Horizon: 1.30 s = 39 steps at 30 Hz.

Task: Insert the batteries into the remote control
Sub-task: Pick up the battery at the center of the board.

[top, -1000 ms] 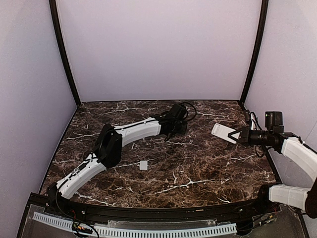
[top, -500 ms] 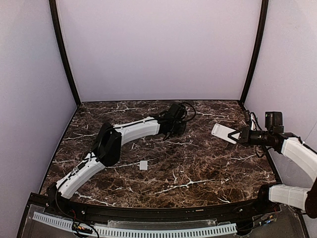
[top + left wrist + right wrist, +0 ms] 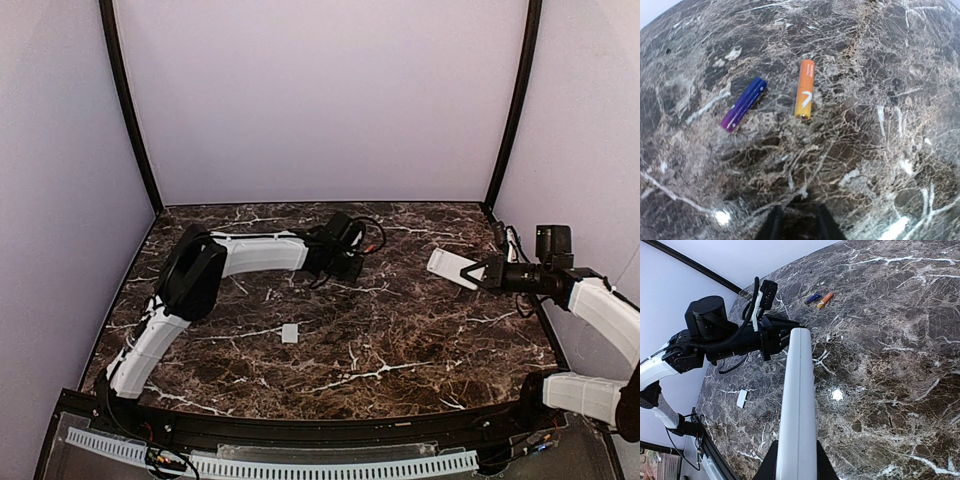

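Both batteries lie on the table (image 3: 400,340); the remote (image 3: 455,268) is in the right gripper (image 3: 487,272).
A small white plate (image 3: 290,333) lies flat left of centre; the left gripper (image 3: 798,227) hangs over the far middle, tips close with a thin slit between, holding nothing; whether it is fully closed I cannot tell; ahead of it lie the blue battery (image 3: 743,103) and the orange battery (image 3: 805,89), near each other but apart; at the right, the right gripper is clamped on one end of the remote, which is held above the marble.
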Motion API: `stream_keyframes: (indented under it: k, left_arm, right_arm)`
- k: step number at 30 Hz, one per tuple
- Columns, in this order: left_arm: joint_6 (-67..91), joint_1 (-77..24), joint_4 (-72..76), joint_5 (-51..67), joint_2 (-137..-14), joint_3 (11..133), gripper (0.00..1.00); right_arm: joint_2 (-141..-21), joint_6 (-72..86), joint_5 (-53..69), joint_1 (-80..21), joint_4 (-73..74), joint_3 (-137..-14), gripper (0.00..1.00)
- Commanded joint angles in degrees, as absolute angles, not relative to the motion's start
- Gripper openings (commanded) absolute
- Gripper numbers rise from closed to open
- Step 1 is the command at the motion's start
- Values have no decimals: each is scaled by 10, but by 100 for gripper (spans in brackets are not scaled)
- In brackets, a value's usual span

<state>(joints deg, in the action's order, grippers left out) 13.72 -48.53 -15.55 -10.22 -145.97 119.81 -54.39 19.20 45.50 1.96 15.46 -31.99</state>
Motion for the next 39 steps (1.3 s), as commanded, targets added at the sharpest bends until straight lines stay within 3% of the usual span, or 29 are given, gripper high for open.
stream_keyframes:
  k: [1, 2, 4, 10, 14, 22, 39]
  left_arm:
    - [124, -486, -179, -61, -1440, 1148, 31]
    - [121, -486, -180, -52, -1443, 1152, 41]
    - [118, -482, -193, -36, -1467, 1179, 48]
    - [109, -461, -259, -5, -1547, 1313, 51]
    - [110, -452, -286, -12, -1595, 1413, 47]
    - [128, -442, -263, -15, -1633, 1474, 41]
    - [107, -448, -268, -14, -1651, 1500, 25]
  right_arm:
    - [-540, 195, 468, 24, 135, -316, 0]
    - [-542, 195, 469, 24, 135, -317, 0]
    - [-540, 196, 469, 24, 135, -320, 0]
    - [-541, 197, 469, 24, 135, -320, 0]
    - [-545, 198, 471, 24, 133, -323, 0]
    - [-544, 201, 470, 24, 134, -326, 0]
    - [-551, 196, 464, 25, 140, -333, 0]
